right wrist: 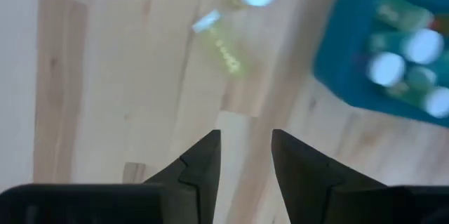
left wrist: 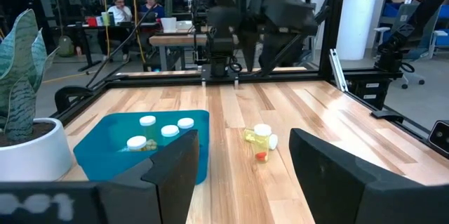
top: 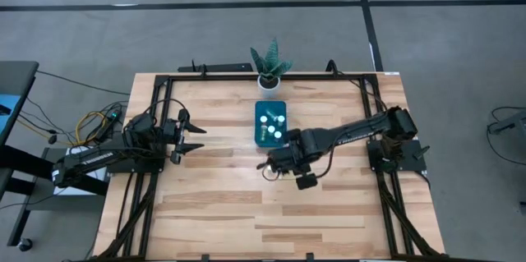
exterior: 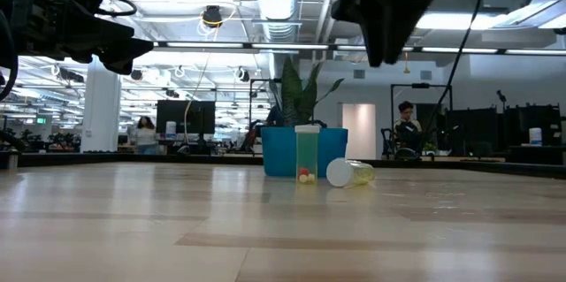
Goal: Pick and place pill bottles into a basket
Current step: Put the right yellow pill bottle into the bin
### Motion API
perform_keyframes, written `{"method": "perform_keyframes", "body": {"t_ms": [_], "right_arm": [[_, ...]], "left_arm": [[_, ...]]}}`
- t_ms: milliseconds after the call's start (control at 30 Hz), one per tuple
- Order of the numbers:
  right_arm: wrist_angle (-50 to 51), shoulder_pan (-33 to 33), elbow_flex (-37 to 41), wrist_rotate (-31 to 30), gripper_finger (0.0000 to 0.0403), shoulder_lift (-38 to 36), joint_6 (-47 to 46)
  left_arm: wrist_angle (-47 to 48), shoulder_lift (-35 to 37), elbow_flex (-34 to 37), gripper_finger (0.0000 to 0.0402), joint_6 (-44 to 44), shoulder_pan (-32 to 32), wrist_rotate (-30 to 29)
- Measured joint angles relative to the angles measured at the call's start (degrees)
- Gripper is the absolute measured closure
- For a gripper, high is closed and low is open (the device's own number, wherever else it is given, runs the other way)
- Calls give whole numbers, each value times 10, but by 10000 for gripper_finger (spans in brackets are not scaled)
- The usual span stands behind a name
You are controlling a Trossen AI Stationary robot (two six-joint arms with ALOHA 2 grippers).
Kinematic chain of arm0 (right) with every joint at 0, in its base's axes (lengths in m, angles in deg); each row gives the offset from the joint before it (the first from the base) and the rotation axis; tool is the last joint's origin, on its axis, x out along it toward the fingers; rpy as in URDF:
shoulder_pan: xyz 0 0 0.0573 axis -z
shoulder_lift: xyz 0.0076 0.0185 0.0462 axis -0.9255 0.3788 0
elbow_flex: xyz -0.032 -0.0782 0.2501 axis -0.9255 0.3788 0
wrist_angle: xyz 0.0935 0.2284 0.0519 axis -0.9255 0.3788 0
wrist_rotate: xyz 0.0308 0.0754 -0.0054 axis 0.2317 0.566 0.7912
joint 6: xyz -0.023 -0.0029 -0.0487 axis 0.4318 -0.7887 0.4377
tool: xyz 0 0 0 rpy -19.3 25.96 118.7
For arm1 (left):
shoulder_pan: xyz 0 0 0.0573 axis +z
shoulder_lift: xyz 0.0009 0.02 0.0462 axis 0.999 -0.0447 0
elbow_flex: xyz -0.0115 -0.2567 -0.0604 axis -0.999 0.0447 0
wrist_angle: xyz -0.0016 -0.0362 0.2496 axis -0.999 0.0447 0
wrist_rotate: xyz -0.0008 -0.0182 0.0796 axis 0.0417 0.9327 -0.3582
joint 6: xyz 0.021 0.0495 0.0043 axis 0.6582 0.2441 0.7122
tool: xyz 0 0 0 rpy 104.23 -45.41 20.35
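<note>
Bottles still outside the basket [top: 270,124] are what your next move turns on: two of them sit on the table just beside its near end, one standing upright [exterior: 307,154] and one tipped on its side [exterior: 349,172], touching or nearly touching each other. Your right gripper [right wrist: 245,155] hangs above the table close to that pair, its fingers set narrow with a slim gap and nothing between them; from its own camera the bottles lie ahead of the fingertips, with the basket off to one side. The fallen bottle's long axis runs roughly along the table away from the basket, its white cap facing the low camera, so you would likely want the fingers across that axis rather than along it. Several bottles already rest inside the basket [left wrist: 158,131]. Your left gripper [top: 191,137] waits well apart on the far side of the table, fingers spread wide, so the right arm is plainly the nearer one.
</note>
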Motion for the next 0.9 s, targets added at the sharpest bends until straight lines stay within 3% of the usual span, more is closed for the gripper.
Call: {"method": "perform_keyframes", "body": {"t_ms": [467,900], "right_arm": [[-191,-17,116,-2,283,12,129],[-234,5,128,-12,283,52,192]], "left_arm": [[0,0,0,189,0,0,0],[0,0,0,189,0,0,0]]}}
